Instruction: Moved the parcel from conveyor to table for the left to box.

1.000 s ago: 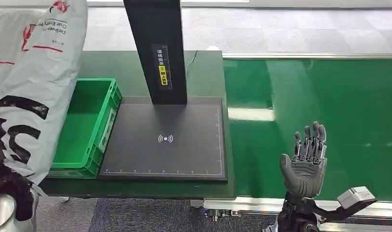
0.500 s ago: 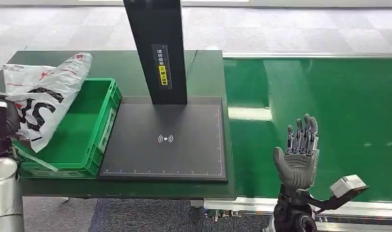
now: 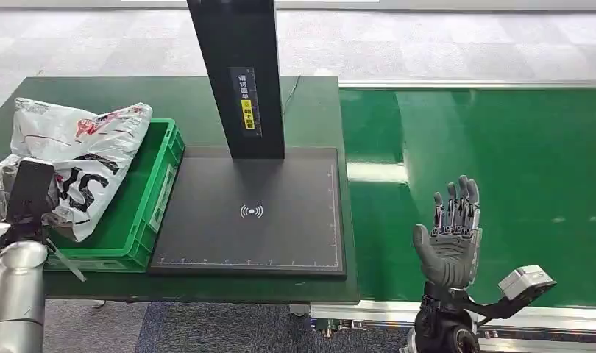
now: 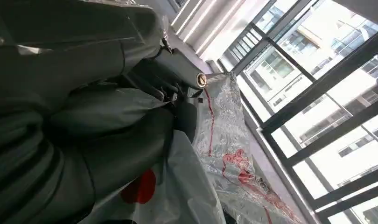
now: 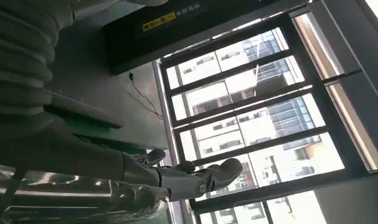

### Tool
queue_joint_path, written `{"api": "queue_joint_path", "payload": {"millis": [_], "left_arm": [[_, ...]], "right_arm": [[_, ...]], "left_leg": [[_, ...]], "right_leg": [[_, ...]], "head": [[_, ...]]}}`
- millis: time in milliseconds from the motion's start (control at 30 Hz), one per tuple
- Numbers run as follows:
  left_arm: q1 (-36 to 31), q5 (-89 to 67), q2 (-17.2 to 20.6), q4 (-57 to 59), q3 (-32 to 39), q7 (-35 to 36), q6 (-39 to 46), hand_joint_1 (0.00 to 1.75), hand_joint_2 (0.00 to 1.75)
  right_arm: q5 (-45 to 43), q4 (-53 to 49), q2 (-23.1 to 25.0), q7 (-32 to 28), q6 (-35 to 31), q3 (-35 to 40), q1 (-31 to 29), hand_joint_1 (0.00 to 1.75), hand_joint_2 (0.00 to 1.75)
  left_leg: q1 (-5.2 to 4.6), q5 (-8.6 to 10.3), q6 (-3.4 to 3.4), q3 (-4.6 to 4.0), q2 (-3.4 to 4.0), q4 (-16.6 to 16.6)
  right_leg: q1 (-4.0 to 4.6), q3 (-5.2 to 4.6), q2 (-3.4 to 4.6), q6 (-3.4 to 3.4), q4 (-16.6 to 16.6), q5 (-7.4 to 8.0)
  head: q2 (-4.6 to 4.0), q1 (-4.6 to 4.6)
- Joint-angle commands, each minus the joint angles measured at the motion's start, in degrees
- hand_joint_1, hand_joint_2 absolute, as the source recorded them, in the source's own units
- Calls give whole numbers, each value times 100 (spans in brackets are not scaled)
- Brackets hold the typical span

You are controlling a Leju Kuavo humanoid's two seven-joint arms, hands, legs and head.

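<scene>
1. My left hand [image 3: 30, 193] is at the near-left edge of the table [image 3: 310, 110], fingers wrapped on the parcel [image 3: 89, 158], a grey-white poly mailer w/ red and black print. The left wrist view shows my thumb and fingers bunched into the plastic, so I've got it.
2. Parcel sits over the left side of the green box [image 3: 144, 198], far end draped past the box's far rim, near end in my grip. Can't tell if its underside touches the box floor.
3. My right hand [image 3: 451, 237] is up over the near edge of the green conveyor [image 3: 501, 147], palm open, fingers spread, holding nothing.
4. To box it well, I reckon: bring the bag rightward so its bulk clears the left rim, lower till it rests inside, then let go.
5. Risk: the slack film may snag my fingers or hang on the rim, so release slow.
6. Keep off the black scanner pad [image 3: 251, 213] and post [image 3: 240, 73] just right of the box.
</scene>
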Motion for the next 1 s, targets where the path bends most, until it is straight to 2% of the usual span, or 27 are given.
{"api": "queue_joint_path", "payload": {"millis": [33,67,133,167,267,367,533,700,833,900,1000], "left_arm": [[-136,-31,29,208,-189,109,-71,10,175],[-121,57,10,46,-192,40,-86,0,175],[32,210,-48,-471,-212,-12,-143,5,175],[238,288,-132,-944,-232,-50,-138,0,175],[795,663,-350,-2116,-303,-242,-166,0,175],[1058,918,-447,-2881,-527,-367,-134,0,175],[1467,815,-706,-3660,-1017,-517,-35,0,175],[2318,965,-1004,-4509,-1031,-1013,253,0,175],[2859,1190,-1240,-4891,-1202,-1371,173,0,175],[3063,1408,-1391,-4901,-1408,-1460,-16,0,175],[3396,2435,-1691,-4613,-1895,-1327,-1000,0,175]], "right_arm": [[-1,277,-26,64,-39,4,-168,0,175],[-8,257,-20,77,-60,-15,-149,0,175],[-6,201,0,90,-85,-42,-76,0,175],[-15,177,17,91,-85,-57,-2,0,175],[50,184,40,24,-166,-67,84,0,175],[49,213,5,-2,-209,-127,49,0,175],[64,32,41,-4,-214,-229,113,0,175],[83,-21,59,4,-227,-313,214,0,175],[77,-9,62,4,-218,-344,200,0,175],[89,33,47,5,-210,-333,151,0,175],[80,196,-10,133,-86,-202,33,0,175]], "left_leg": [[1,3,4,2,-2,-3],[0,5,5,4,-1,-7],[2,6,6,4,-5,-9],[1,2,5,-2,-7,-2],[2,0,6,3,-4,-6],[0,-1,8,4,-4,-8],[-1,0,7,-3,-9,-9],[-2,-5,5,3,7,-10],[-4,-9,5,3,13,-9],[-6,-9,6,3,9,-10],[-6,-8,6,3,9,-10]], "right_leg": [[2,5,-2,1,-6,3],[1,7,-1,2,-10,6],[3,10,-6,2,-15,6],[2,3,-8,2,-5,1],[3,8,-4,3,-12,1],[0,10,-5,4,-14,0],[-1,2,-10,4,-15,1],[-2,3,6,3,-15,1],[-3,0,10,3,-12,-1],[-6,0,7,4,-11,-2],[-6,2,7,4,-14,0]], "head": [[0,2],[0,2],[0,2],[0,0],[0,0],[0,4],[0,0],[0,0],[0,0],[0,2],[0,2]]}}
